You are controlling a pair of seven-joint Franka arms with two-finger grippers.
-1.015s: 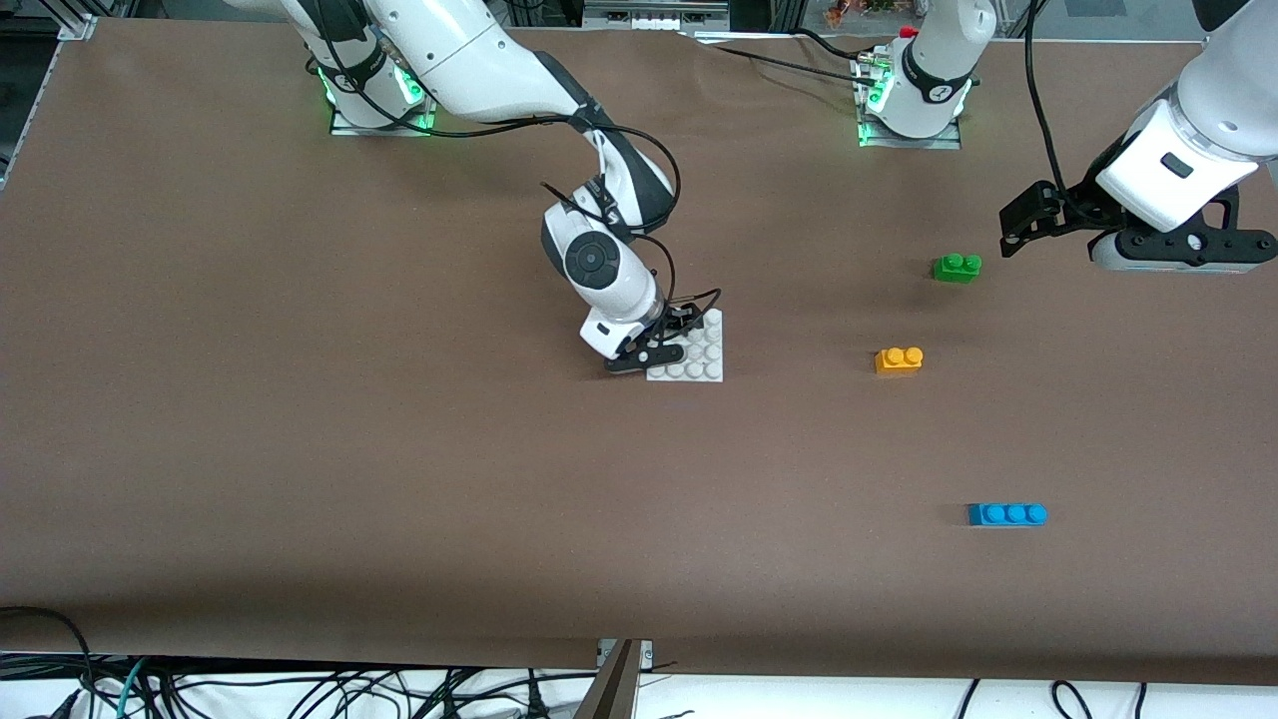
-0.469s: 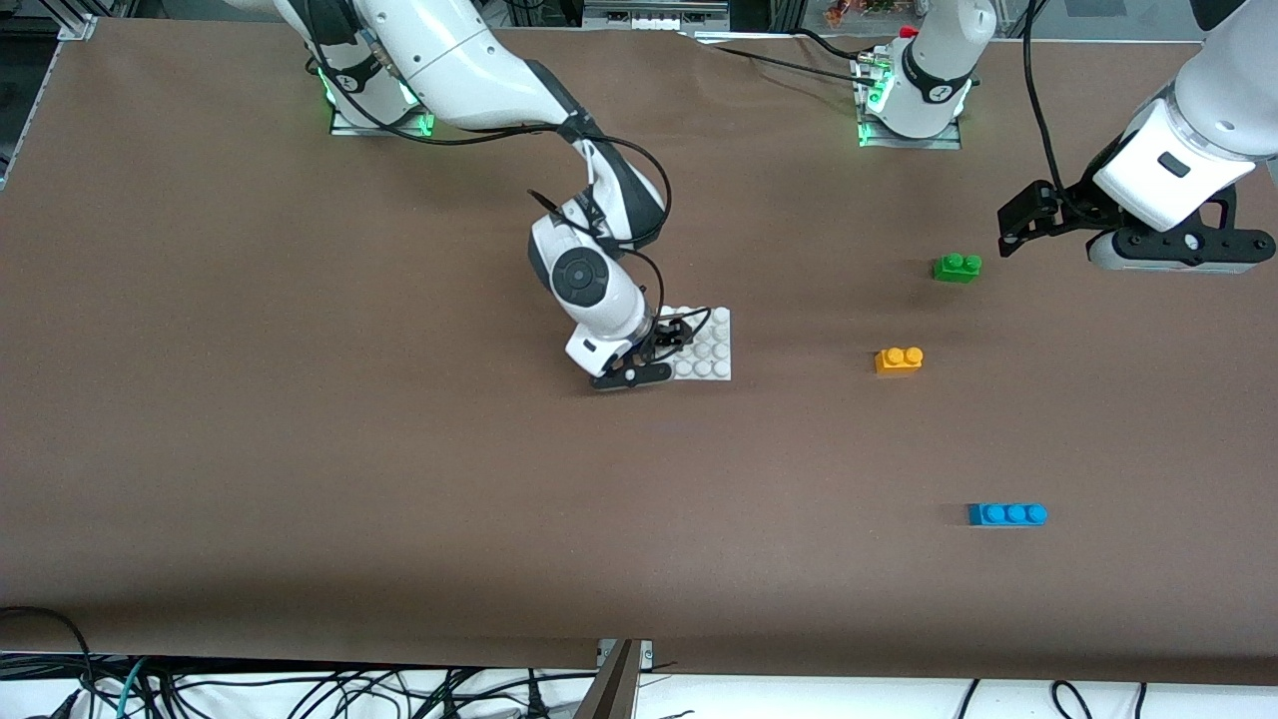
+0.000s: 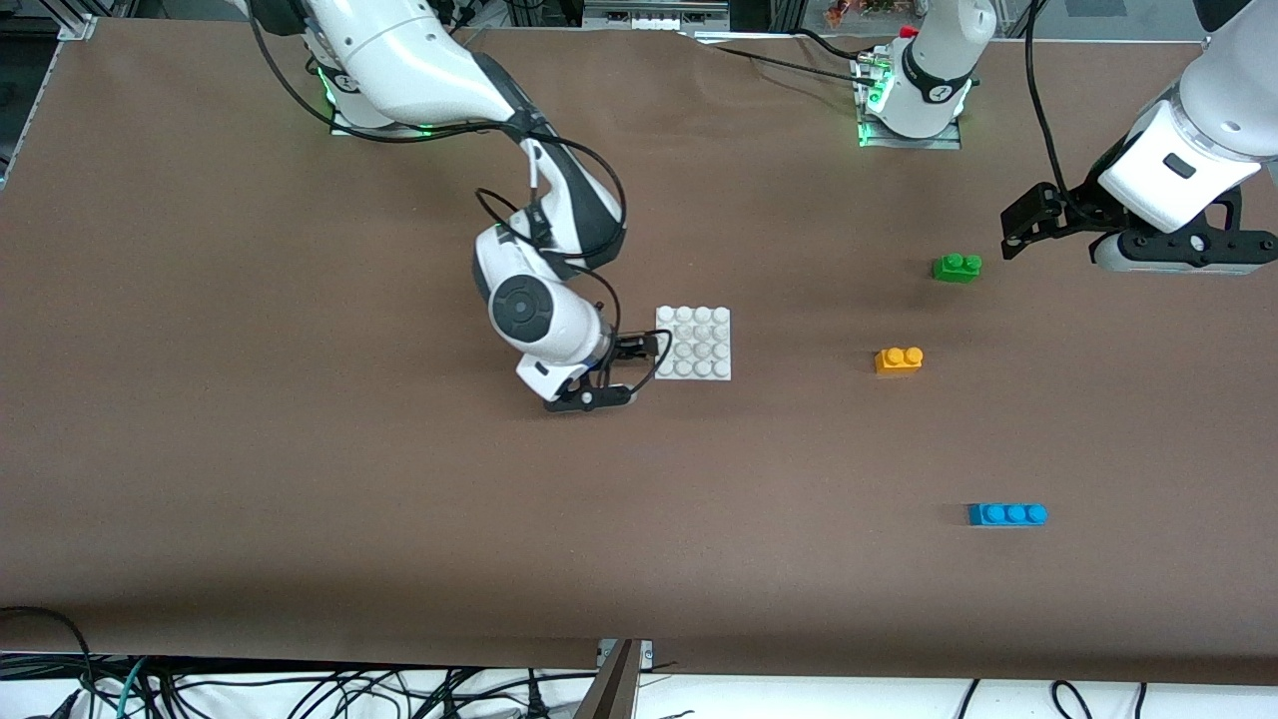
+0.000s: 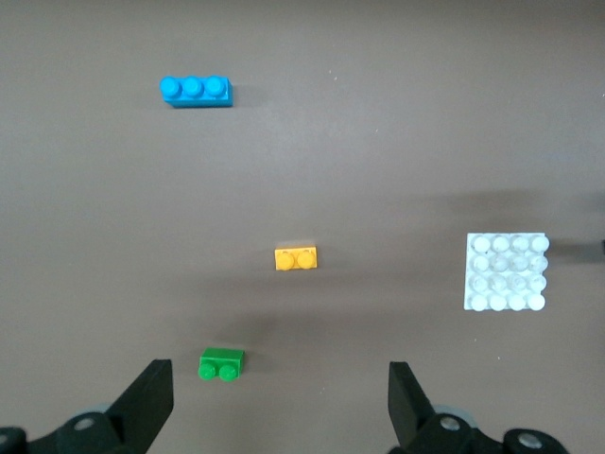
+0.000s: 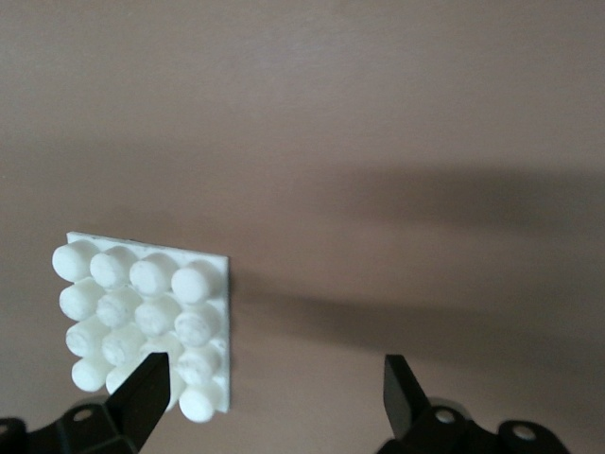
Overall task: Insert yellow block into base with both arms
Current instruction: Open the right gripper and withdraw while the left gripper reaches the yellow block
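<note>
We see even, diffuse overhead light on the brown table [image 3: 300, 499], with no glare. The right arm [image 3: 539, 320] casts only a faint, soft shadow beneath itself. In the right wrist view a broad blurred shadow band crosses the middle of the frame, and the base [image 5: 142, 322] looks slightly soft. The left wrist view is dimmer and flat, with a faint smudge of shadow at right.

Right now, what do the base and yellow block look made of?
base: looks like moulded white plastic, slightly glossy, given the rounded studs catching light. yellow block: likely the same kind of plastic, uniform orange-yellow with smooth faces and two studs. Neither can be confirmed by look alone.
</note>
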